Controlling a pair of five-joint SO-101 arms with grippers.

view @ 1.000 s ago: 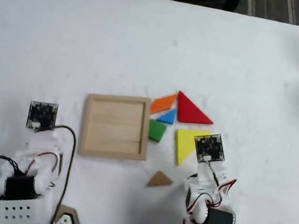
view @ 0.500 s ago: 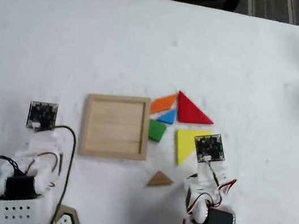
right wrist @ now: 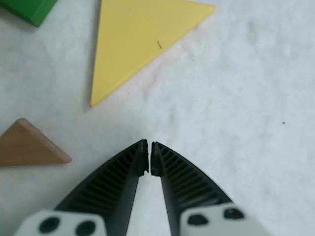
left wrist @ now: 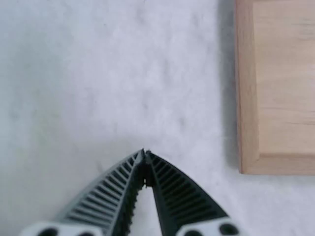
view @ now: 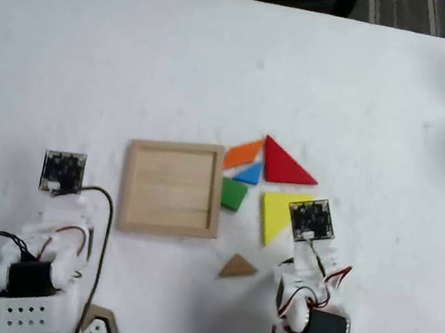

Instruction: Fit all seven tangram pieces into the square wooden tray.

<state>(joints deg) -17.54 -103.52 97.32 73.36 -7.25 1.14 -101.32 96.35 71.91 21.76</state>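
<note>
- Tangram pieces lie on the white table (view: 222,64), outside the square wooden tray (view: 172,188), whose floor is bare wood. Six can be counted in the high view, all on the tray's side toward the right arm.
- From above, the green piece (view: 233,194) sits just beside the tray's rim. The blue piece (view: 248,172) and the orange piece (view: 243,153) lie beyond it, and the red triangle (view: 287,165) is next to those two.
- Right gripper (right wrist: 148,147): its own camera shows the ribbed fingers brought together at the tips, with nothing between them, hanging over bare table.
- The yellow triangle (right wrist: 133,44) lies just ahead of those tips and apart from them. In the high view, part of this triangle (view: 274,214) is covered by the arm's wrist board.
- The plain wooden triangle (right wrist: 29,147) rests beside the right gripper, on the side toward the left arm and clear of the fingers.
- A corner of the green piece shows farther ahead, past the yellow triangle.
- Left gripper (left wrist: 144,155): its tips are closed on each other and hold nothing, over bare table.
- The left wrist view shows the tray's near corner and raised rim (left wrist: 245,98) close up. They lie ahead of the left gripper, off toward the right arm, with a strip of table between.
</note>
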